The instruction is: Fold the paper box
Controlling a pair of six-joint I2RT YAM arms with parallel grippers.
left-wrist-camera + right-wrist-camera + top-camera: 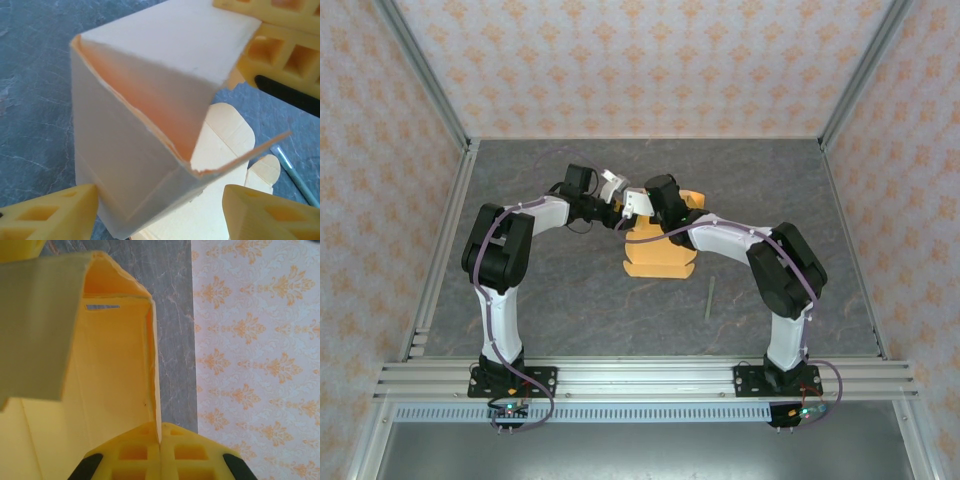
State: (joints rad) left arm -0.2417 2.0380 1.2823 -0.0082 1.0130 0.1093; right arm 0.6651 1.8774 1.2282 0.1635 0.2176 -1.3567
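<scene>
The paper box (660,258) is tan card, partly folded, lying mid-table with flaps spread flat toward the front. In the left wrist view its raised walls (150,100) form a corner standing over the flat flaps. My left gripper (159,194) is open, one finger on each side of that corner; the left fingertip (75,200) is against a wall and the right one stands apart. My right gripper (160,434) is shut on the edge of an upright wall (120,365). From above, the left gripper (623,208) and right gripper (688,198) meet at the box's far end.
A thin greenish stick (709,298) lies on the grey table (540,290) right of the box, and shows again as a stick (295,175) in the left wrist view. Patterned walls enclose the table on three sides.
</scene>
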